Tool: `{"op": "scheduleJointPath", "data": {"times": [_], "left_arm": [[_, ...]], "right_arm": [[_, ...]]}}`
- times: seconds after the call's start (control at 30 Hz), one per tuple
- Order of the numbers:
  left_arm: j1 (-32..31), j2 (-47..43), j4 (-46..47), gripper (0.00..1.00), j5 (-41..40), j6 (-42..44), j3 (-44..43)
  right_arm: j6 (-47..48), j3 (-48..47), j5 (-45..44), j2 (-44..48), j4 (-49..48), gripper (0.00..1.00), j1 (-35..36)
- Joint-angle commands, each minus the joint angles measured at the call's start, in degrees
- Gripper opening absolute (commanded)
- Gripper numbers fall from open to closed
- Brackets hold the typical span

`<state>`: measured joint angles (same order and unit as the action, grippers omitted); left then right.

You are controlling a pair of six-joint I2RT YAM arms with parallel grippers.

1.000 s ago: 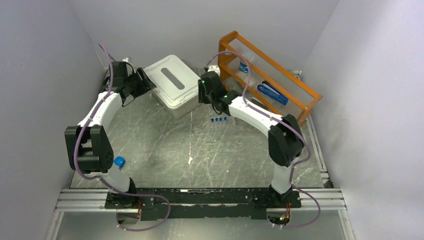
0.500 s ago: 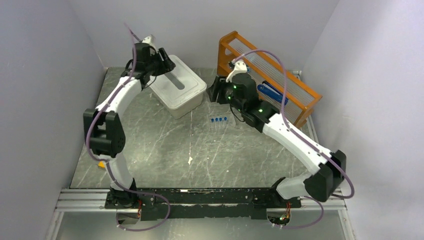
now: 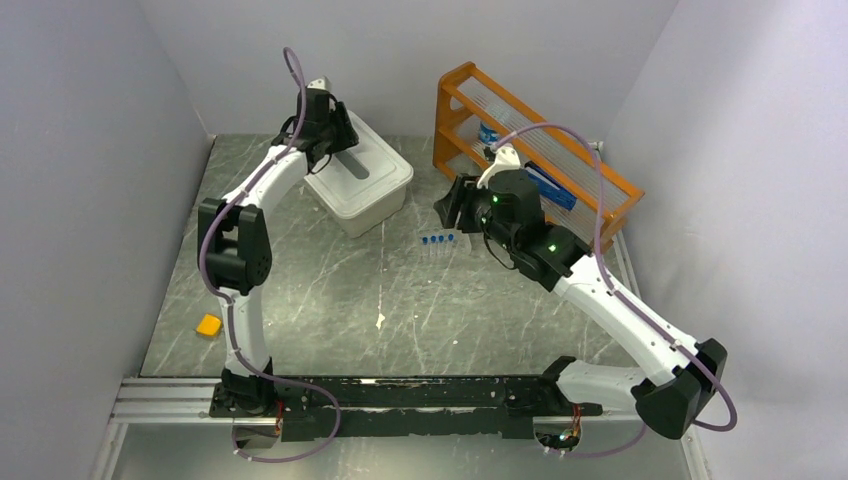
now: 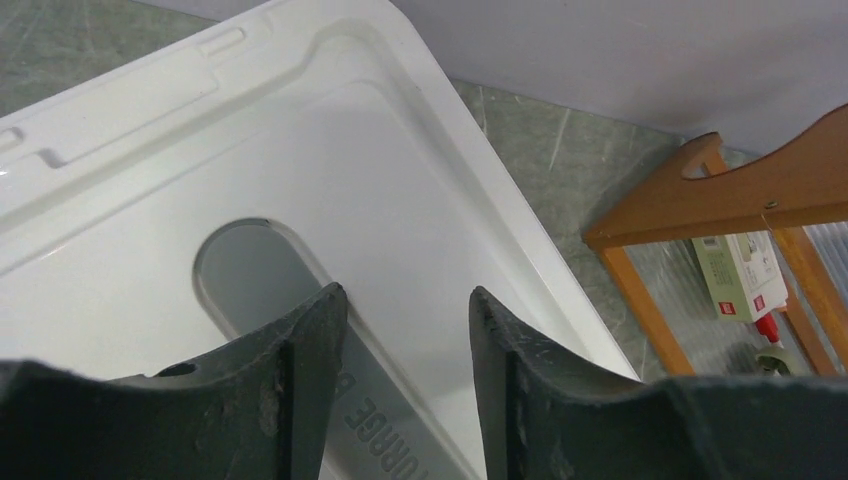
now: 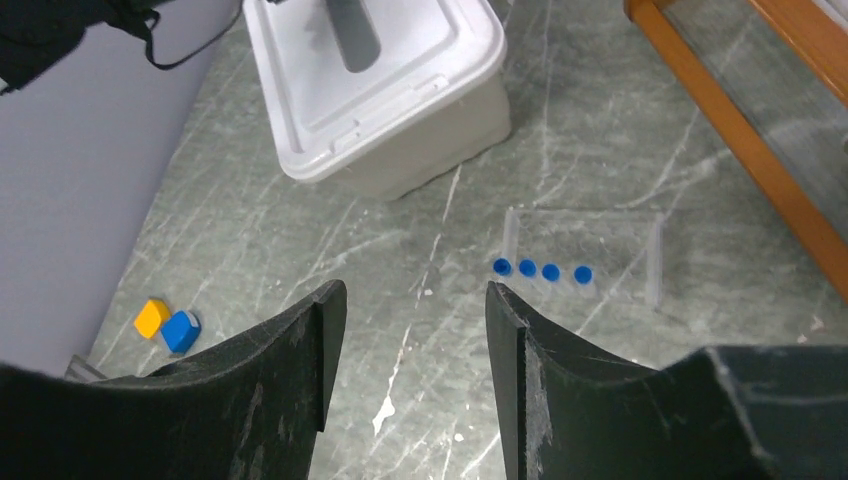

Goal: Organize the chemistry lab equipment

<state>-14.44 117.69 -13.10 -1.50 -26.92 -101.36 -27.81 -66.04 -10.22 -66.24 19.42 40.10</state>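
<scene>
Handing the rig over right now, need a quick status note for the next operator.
Left gripper: open, empty, low over the closed lid of the white bin, at its grey label panel.
Right gripper: open, empty, above the table, facing down toward the clear rack.
Things: four blue-capped tubes stand in the rack, between the bin and the orange shelf.
Done: tubes racked.
Left: other items in view; opening the bin looks like the likely next step.

Four blue-capped test tubes (image 5: 540, 270) upright in clear rack (image 5: 655, 265).
</scene>
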Motion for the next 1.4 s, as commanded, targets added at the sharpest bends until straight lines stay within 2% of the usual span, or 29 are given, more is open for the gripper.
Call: {"op": "scheduleJointPath", "data": {"times": [0.0, 0.13, 0.3, 0.47, 0.67, 0.8, 0.93, 1.1, 1.2, 1.37], "left_arm": [[-0.15, 3.06, -8.52, 0.54, -5.04, -0.18, -1.78], [-0.15, 0.29, -8.56, 0.55, -3.87, 1.66, -3.32], [-0.15, -6.84, -9.96, 0.65, 0.29, 6.58, -3.92], [-0.18, -22.08, -10.41, 0.79, 0.97, 9.53, 6.12], [-0.24, -41.43, -16.94, 0.93, -0.03, 13.43, 18.35], [-0.24, -53.58, -22.36, 0.95, -3.75, 13.59, 24.98], [-0.24, -63.89, -23.85, 0.95, -5.49, 11.1, 30.14], [-0.24, -68.99, -32.68, 0.96, -9.32, 8.35, 28.88], [-0.24, -71.87, -38.13, 0.97, -8.59, 8.48, 28.19], [-0.24, -76.89, -42.6, 0.97, -13.26, 8.57, 29.37]], "right_arm": [[-1.88, -1.67, -4.05, 1.23, 7.36, 0.57, -0.2], [-2.32, -6.7, -6.06, -0.26, 16.87, 0.58, -0.2], [-0.27, -4.34, -4.5, 3.16, 18.04, 0.7, -0.2], [-0.13, -3.66, -7.72, 5.43, 23.1, 0.88, -0.19], [-0.5, -4.16, -12.91, 8.85, 29.93, 0.94, -0.25], [-1.79, -7.19, -16.47, 10.99, 33.24, 0.98, -0.21], [-2.43, -10.05, -19.19, 12.23, 35.93, 1.0, -0.2], [-3.04, -10.69, -21.08, 14.68, 37.7, 1.0, -0.19], [-4.13, -11.09, -21.3, 16.47, 39.25, 1.0, -0.2], [-4.05, -10.07, -20.88, 19.46, 39.66, 1.0, -0.2]]}}
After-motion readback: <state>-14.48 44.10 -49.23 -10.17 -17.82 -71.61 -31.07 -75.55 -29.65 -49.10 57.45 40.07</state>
